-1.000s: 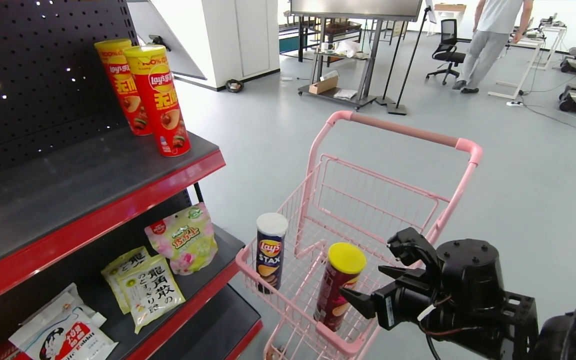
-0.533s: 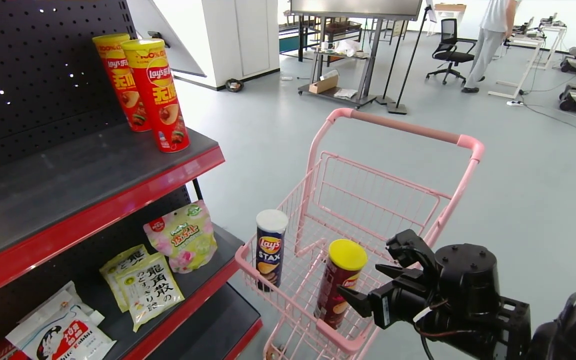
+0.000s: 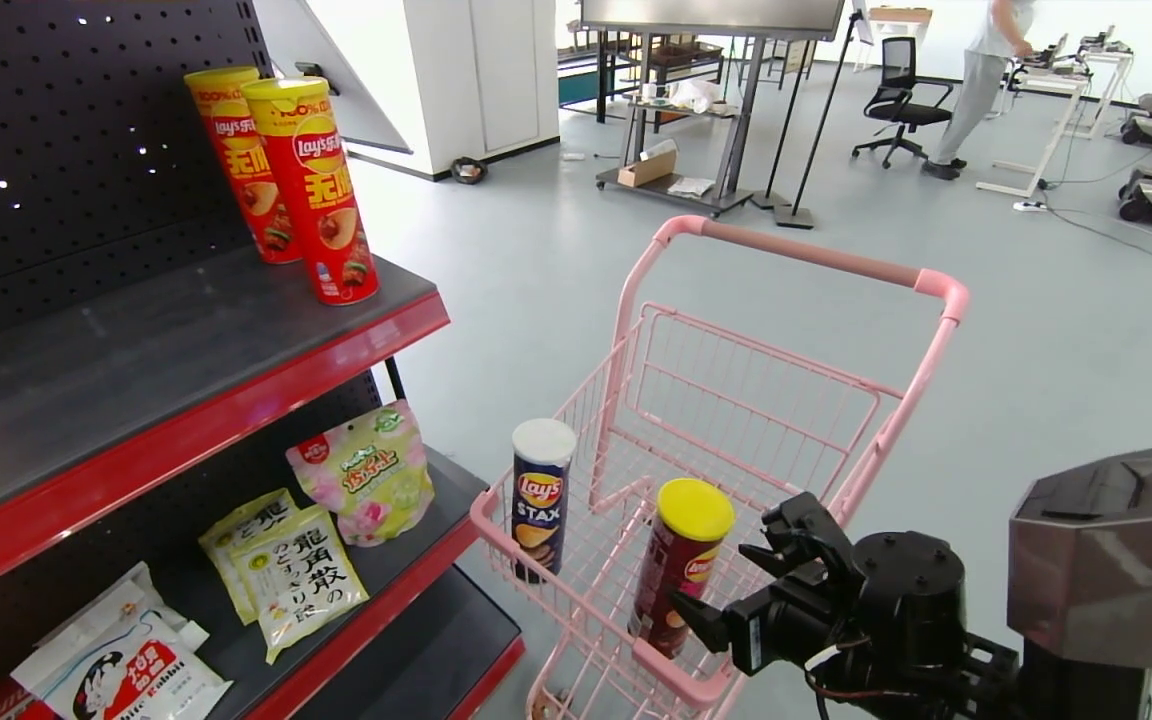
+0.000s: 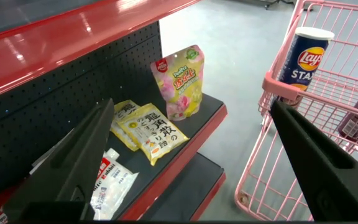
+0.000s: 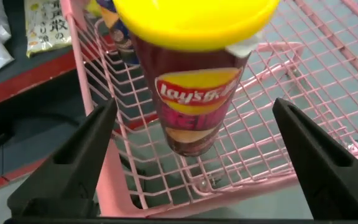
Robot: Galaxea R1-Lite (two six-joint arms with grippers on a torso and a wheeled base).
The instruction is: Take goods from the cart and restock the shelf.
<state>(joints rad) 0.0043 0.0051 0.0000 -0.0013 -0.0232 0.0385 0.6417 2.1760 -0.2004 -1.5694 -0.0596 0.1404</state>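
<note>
- The right tool (image 3: 716,577) sits at the near corner of the pink cart (image 3: 796,255). Its fingers are spread wide and pinch nothing. In the right wrist view they stand either side of the dark red can (image 3: 681,570) without touching it.
- That can has a yellow lid and stands upright in the cart's near corner. Standing upright leaves its round body open to a grip from the side.
- A blue can (image 3: 541,510) with a white lid also stands upright in the cart, at the corner closest to the shelf (image 3: 186,400).
- The left tool (image 4: 191,104) is spread and empty. It is low beside the shelf's lower boards and faces the snack bags (image 3: 366,475). It looks parked there, out of the other arm's way.
- Two red cans (image 3: 311,190) stand upright on the top board, at the end nearest the cart. The bare board beside them is probably where the cart's cans belong.
- The step in hand looks like lining up a grasp on the dark red can, so restocking of these two cans has not yet begun.
- The cart's wire wall and rim lie between the tool and the can's lower half. A grip high on the body, under the lid, seems safest, because a lower one could catch the wire.
</note>
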